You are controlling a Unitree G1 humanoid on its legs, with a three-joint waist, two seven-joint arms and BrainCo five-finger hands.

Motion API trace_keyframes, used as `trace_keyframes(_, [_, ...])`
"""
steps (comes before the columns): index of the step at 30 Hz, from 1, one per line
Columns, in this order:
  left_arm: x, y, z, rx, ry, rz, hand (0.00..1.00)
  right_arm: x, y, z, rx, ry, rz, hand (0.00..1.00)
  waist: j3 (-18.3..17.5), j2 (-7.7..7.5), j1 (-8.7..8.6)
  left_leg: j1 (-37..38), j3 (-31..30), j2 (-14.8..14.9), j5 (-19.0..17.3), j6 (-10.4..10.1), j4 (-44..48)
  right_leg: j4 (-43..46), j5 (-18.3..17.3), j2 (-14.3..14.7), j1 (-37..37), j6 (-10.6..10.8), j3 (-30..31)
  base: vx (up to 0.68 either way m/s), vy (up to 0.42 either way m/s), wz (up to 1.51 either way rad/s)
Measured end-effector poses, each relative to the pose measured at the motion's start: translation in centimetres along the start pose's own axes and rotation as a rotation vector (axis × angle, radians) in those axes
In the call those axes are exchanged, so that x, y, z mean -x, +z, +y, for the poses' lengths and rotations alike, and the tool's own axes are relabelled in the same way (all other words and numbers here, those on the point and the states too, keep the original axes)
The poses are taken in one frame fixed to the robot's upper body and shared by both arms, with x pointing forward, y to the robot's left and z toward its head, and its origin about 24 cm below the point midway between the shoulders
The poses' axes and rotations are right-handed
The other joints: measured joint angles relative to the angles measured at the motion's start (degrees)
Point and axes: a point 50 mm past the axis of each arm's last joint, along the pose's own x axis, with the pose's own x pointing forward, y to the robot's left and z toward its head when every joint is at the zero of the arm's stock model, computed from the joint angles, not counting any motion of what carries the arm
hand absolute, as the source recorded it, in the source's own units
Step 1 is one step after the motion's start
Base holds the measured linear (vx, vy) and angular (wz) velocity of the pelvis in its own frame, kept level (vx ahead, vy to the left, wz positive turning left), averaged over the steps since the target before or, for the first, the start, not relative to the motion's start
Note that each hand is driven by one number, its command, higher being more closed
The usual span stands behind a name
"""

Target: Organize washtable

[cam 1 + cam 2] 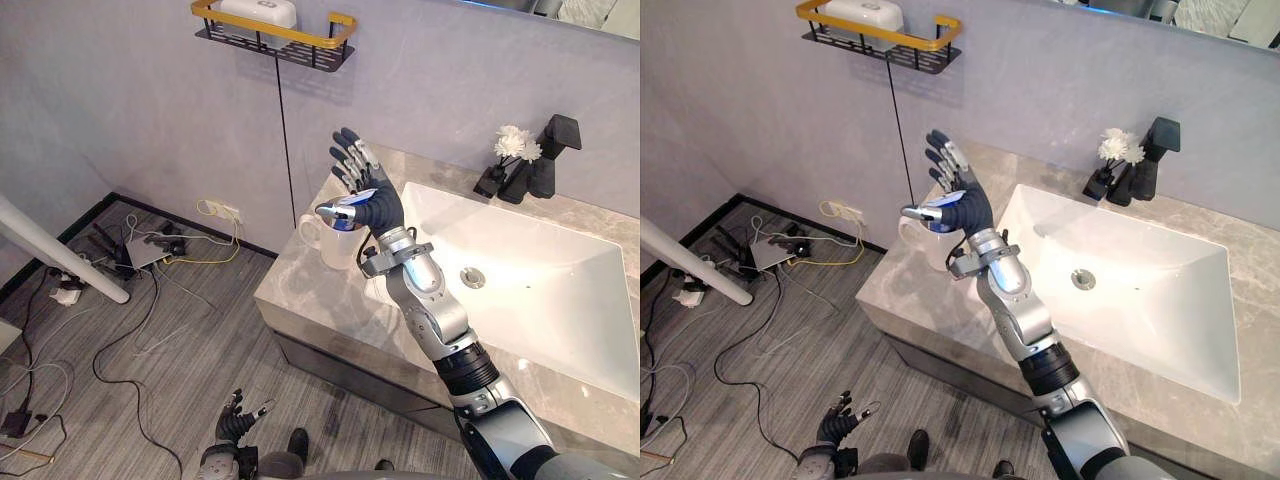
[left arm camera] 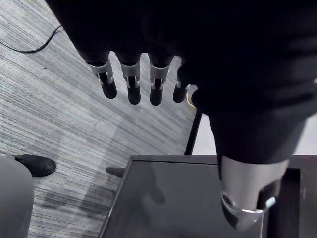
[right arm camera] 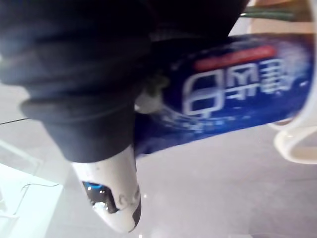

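My right hand (image 1: 373,202) is raised over the left end of the grey stone counter (image 1: 305,300), its fingers straight and spread. A blue toothpaste tube (image 3: 228,99) lies between its thumb and palm, one end reaching into the white mug (image 1: 322,243) that stands just below the hand. Something green pokes from the mug's rim (image 3: 297,144) in the right wrist view. My left hand (image 1: 237,424) hangs low over the floor, fingers (image 2: 130,85) relaxed and holding nothing.
A white sink (image 1: 530,270) fills the counter's right part, with a black tap (image 1: 552,155) and a small vase of white flowers (image 1: 515,147) behind it. A gold-railed wall shelf (image 1: 275,38) carries a white box. Cables and a power strip (image 1: 150,250) litter the floor.
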Motion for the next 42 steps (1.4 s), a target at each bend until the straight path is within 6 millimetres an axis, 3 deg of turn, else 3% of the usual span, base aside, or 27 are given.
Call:
trace_keyframes(10, [0.0,-0.4,0.2,0.005,0.010,0.021,0.00,0.1,5.4,-0.7,-0.025,-0.026,-0.254,0.00,-0.7,0.09,-0.67,0.8,1.2,0.0,0.0,0.0,0.0,0.1,0.0,0.0,0.1,0.0,1.0,0.00,0.000,-0.06])
trace_keyframes(14, [0.0,-0.5,0.3,0.010,0.015,0.030,0.00,1.1,9.7,-2.2,0.000,-0.077,-0.448,0.00,-1.0,-0.40,-2.01,1.1,1.7,-0.2,0.0,0.0,0.0,0.5,-0.1,-0.2,0.0,0.1,1.4,-0.08,-0.014,-0.10])
trace_keyframes(15, [0.5,-2.5,-0.1,0.042,0.029,0.120,0.00,8.4,17.9,-8.3,0.280,-0.409,-0.827,0.00,-4.4,-0.52,-6.12,1.6,2.8,-0.5,0.0,0.0,0.0,0.1,-0.1,-0.5,0.0,0.3,1.9,-0.16,-0.054,-0.22])
trace_keyframes(18, [0.4,-2.5,0.1,0.043,0.038,0.119,0.00,9.0,17.7,-8.7,0.301,-0.438,-0.810,0.00,-4.6,-0.86,-6.48,1.4,3.0,-0.6,-0.1,0.1,0.0,-0.1,-0.1,-0.5,-0.2,0.3,2.0,-0.05,-0.019,-0.01])
trace_keyframes(19, [0.1,-1.9,0.4,0.083,0.064,0.105,0.00,14.3,16.8,-11.8,0.473,-0.668,-0.671,0.00,-4.9,-1.41,-6.53,-0.4,3.0,-0.6,-1.0,-0.3,0.7,1.3,-0.9,-0.8,-2.0,0.8,2.1,0.02,0.003,0.24])
trace_keyframes(20, [0.0,-1.8,0.7,0.092,0.080,0.100,0.00,18.3,16.2,-13.8,0.579,-0.857,-0.551,0.00,-4.9,-2.36,-6.65,-1.3,2.9,-0.6,-1.4,-0.5,1.2,2.0,-1.3,-0.9,-2.8,0.8,1.8,0.06,0.010,0.12])
trace_keyframes(21, [0.2,-2.2,1.4,0.071,0.082,0.111,0.00,27.1,14.1,-17.3,0.672,-1.319,-0.232,0.00,-5.7,-4.14,-7.62,-2.1,3.1,-0.9,-1.4,-0.4,1.3,2.5,-1.3,-1.1,-3.9,0.8,2.1,0.13,0.019,-0.24])
trace_keyframes(22, [0.5,-2.9,1.6,0.048,0.076,0.138,0.00,34.4,12.3,-17.8,0.621,-1.731,-0.057,0.00,-6.5,-3.41,-9.37,-2.7,3.5,-0.9,-1.4,0.4,1.2,2.6,-1.3,-1.3,-5.0,0.8,3.2,0.14,0.019,-0.56])
trace_keyframes(23, [0.7,-3.5,1.2,0.035,0.059,0.163,0.00,37.2,12.0,-17.3,0.602,-1.911,-0.037,0.00,-6.3,-1.76,-11.39,-2.1,5.0,-0.9,-1.9,0.7,1.0,2.5,-1.2,-1.5,-5.2,0.8,4.2,0.11,0.026,-0.66])
trace_keyframes(25, [1.3,-4.8,0.2,0.032,0.019,0.212,0.00,38.8,13.4,-16.8,0.667,-2.003,-0.045,0.00,-6.3,1.23,-14.19,-0.8,7.6,-1.3,-3.6,1.2,1.5,1.8,-0.7,-2.0,-5.0,1.2,6.9,0.07,0.062,-0.87])
trace_keyframes(26, [1.2,-4.7,-0.3,0.038,0.006,0.209,0.00,39.4,14.2,-16.6,0.710,-2.020,-0.052,0.00,-7.0,2.72,-14.30,-0.5,8.4,-1.3,-5.1,0.9,2.6,1.7,-0.7,-2.0,-4.9,1.3,8.1,0.07,0.069,-0.76])
trace_keyframes(27, [1.2,-4.6,-0.3,0.037,0.003,0.203,0.00,39.3,14.4,-16.6,0.717,-2.021,-0.057,0.00,-7.3,3.04,-14.30,-0.4,8.8,-1.1,-5.6,1.0,3.1,1.6,-0.7,-1.9,-4.9,1.3,8.1,0.06,0.034,-0.44])
trace_keyframes(33, [0.7,-3.6,-2.0,0.000,-0.063,0.175,0.00,34.4,13.3,-18.5,0.685,-1.807,-0.072,0.00,-7.9,2.25,-12.81,-0.8,9.1,-0.2,-6.2,0.8,4.2,1.0,-0.7,-1.0,-4.7,1.2,8.3,0.02,-0.034,-0.03])
trace_keyframes(37, [0.7,-3.5,-2.2,-0.007,-0.072,0.171,0.00,33.3,12.4,-18.8,0.668,-1.762,-0.050,0.00,-7.9,2.32,-12.40,-0.7,8.3,-0.3,-6.1,0.9,4.2,0.9,-0.7,-1.1,-4.0,1.2,7.3,0.04,-0.022,0.13])
trace_keyframes(40, [0.7,-3.5,-2.2,-0.014,-0.074,0.171,0.00,33.6,10.8,-18.9,0.627,-1.759,0.027,0.00,-7.9,2.31,-12.55,-0.4,7.6,-0.6,-6.1,1.0,4.2,0.5,-0.7,-1.3,-3.2,1.2,6.3,0.02,-0.013,0.11])
trace_keyframes(42, [0.6,-3.5,-2.3,-0.033,-0.087,0.172,0.00,34.5,8.1,-18.7,0.553,-1.770,0.151,0.00,-7.9,2.12,-12.45,0.1,7.3,-0.8,-6.1,1.0,4.2,-0.1,-0.7,-1.4,-2.2,1.2,5.9,-0.01,-0.023,0.11])
